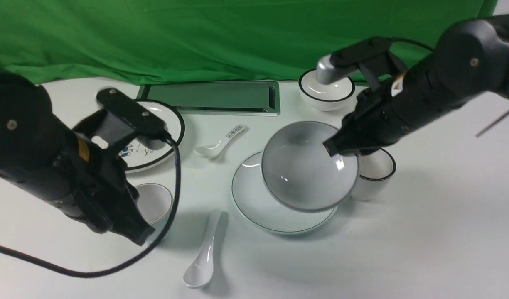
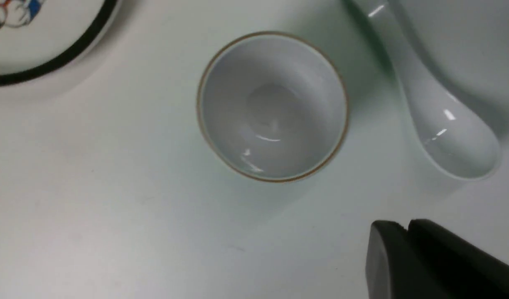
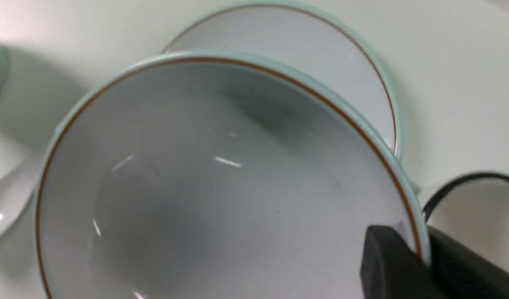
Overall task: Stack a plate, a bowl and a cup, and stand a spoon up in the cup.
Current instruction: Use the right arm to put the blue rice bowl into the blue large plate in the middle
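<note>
The bowl [image 1: 304,166] is gripped by the right gripper [image 1: 333,148] at about the 2 o'clock point of its rim. In the right wrist view the jaws are seen clamped on that rim, with one finger [image 3: 387,257] inside the bowl [image 3: 221,187] and the other outside. The bowl is held tilted, its inside turned toward the robot, over the 1 o'clock part of the plate [image 1: 258,203]. Whether its low edge touches the plate cannot be told.

Places are now called with the plate as the dial's centre and 12 o'clock toward the green cloth. The cup [image 1: 156,201] is found upright at 9 o'clock, well apart from the plate and partly hidden by the left arm. The spoon [image 1: 202,257] is laid on the table [image 1: 424,249] at 8 o'clock, handle toward 12 and scoop toward 6. A black-rimmed cup [image 1: 374,170] is seen at 3 o'clock, just beside the plate. A black-rimmed bowl [image 1: 327,93] is placed at 1 o'clock, a marked spoon [image 1: 221,143] at 10 to 11, and a cartoon plate [image 1: 163,120] at 10, farther out.

The left gripper [image 1: 138,236] is seen near the cup's 6 o'clock side. In the left wrist view its jaws are pressed together with nothing between them, and the cup [image 2: 273,108] and spoon [image 2: 437,112] are shown side by side, apart.
</note>
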